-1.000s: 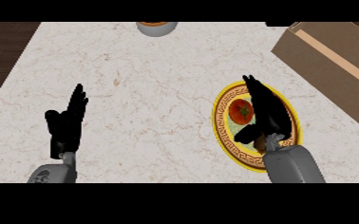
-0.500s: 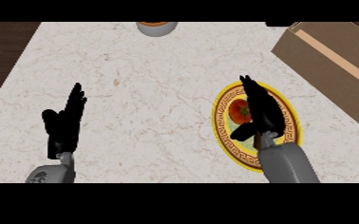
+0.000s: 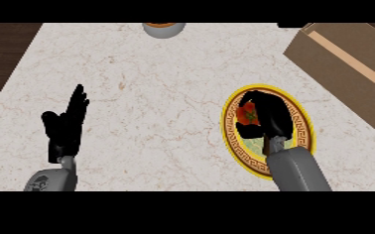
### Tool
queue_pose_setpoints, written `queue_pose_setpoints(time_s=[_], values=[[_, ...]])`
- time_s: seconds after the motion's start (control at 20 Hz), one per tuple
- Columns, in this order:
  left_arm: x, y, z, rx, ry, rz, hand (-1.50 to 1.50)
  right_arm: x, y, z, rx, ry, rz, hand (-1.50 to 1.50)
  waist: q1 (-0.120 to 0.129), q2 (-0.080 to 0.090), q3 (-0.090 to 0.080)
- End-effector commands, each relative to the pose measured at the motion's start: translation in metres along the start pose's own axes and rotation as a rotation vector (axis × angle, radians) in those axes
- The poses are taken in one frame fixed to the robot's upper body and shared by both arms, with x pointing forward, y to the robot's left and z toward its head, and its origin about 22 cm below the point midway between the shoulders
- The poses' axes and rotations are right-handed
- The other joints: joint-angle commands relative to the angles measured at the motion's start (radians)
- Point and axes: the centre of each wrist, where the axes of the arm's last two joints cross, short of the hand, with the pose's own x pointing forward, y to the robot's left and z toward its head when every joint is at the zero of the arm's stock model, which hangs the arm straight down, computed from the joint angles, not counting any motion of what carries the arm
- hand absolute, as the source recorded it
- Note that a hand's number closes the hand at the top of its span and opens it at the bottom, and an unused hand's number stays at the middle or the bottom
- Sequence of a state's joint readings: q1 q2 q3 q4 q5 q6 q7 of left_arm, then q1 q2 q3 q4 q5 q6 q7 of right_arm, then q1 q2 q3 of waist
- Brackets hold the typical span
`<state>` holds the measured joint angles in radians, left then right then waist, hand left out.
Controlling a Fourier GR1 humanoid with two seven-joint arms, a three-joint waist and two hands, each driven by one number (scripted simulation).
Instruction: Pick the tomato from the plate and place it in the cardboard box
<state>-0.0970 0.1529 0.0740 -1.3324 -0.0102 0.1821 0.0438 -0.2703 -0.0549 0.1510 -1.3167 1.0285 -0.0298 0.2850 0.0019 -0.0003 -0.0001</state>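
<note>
Where half a second ago the right hand (image 3: 267, 119) stretched its fingers straight across the plate (image 3: 303, 124), they now curl down over the tomato (image 3: 247, 115), thumb and fingers closing round it. Only a red patch with a green stalk end shows at the hand's left side; the rest is hidden, so its long axis cannot be told. Well to the left, the left hand (image 3: 64, 126) rests open, fingers up, unmoved. Beyond the right hand, the cardboard box (image 3: 338, 54) is cut off by the edge.
</note>
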Motion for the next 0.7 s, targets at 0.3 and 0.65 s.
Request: queue_pose_setpoints(time_s=[0.3, 0.65], values=[[-0.007, -0.008, 0.013, -0.016, 0.007, 0.014, 0.00, 0.029, -0.004, -0.016, -0.020, 0.100, 0.071, 1.50, 0.004, -0.001, 0.000], [0.008, 0.007, -0.001, 0.013, -0.007, 0.019, 0.00, 0.019, -0.006, -0.032, 0.068, 0.358, 0.166, 1.50, 0.001, 0.000, 0.000]])
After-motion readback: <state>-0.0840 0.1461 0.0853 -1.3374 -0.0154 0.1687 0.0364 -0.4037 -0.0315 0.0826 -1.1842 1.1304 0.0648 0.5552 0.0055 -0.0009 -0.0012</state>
